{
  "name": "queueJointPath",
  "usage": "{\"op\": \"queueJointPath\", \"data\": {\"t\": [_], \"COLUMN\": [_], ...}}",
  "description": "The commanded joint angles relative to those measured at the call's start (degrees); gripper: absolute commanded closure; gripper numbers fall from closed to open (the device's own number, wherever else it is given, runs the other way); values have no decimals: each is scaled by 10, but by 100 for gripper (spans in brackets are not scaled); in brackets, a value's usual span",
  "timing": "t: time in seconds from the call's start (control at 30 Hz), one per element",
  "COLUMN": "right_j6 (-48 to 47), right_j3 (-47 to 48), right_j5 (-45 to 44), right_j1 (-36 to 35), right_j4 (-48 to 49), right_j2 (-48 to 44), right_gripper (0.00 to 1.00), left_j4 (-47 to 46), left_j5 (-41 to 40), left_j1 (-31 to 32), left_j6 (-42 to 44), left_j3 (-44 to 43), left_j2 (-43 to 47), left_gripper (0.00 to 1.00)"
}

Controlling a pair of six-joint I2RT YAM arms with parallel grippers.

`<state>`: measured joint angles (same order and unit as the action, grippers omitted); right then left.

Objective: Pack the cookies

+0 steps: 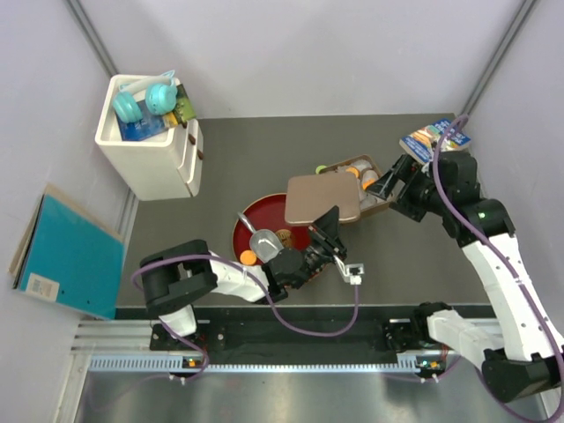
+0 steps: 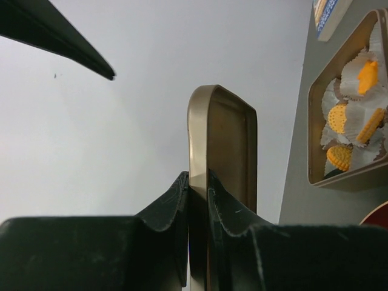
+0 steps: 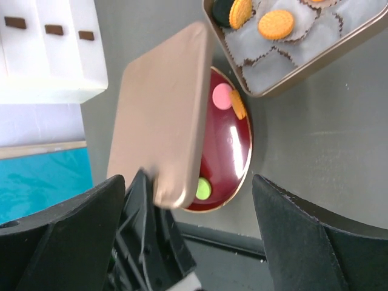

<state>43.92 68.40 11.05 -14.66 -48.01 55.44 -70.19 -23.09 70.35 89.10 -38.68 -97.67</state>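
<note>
My left pincer (image 2: 197, 182) grips the lid (image 2: 227, 145) off the tin (image 2: 311, 121) so cookies (image 2: 337, 118) go in; my right pincer (image 3: 188, 200) gapes

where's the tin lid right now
The lid is mid-frame in the top view, clamped by its edge in the left pincer, raised over the right side of the red plate, just left of the open tin.

White drawer box (image 1: 148, 150) (teal items (image 1: 145, 101) in its top) stands back left; teal folder (image 1: 70, 256) lies farther left.
</note>
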Motion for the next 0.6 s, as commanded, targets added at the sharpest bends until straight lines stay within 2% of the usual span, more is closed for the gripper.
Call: {"op": "queueJointPath", "data": {"t": [0.0, 0.17, 0.37, 0.57], "right_j6": [-33, -10, -22, -29], "right_j3": [5, -34, -39, -47], "right_j5": [41, 132, 184, 204], "right_j1": [30, 38, 38, 38], "right_j4": [47, 127, 155, 175], "right_j2": [50, 90, 139, 169], "right_gripper": [16, 16, 19, 32], "left_j4": [-235, -227, -233, -249], "left_j5": [-17, -27, -30, -32], "left_j1": [15, 32, 43, 47], "left_j6": [66, 99, 100, 99], "left_j3": [4, 18, 21, 14], "left_j2": [17, 27, 25, 10], "left_gripper": [100, 100, 100, 100]}}
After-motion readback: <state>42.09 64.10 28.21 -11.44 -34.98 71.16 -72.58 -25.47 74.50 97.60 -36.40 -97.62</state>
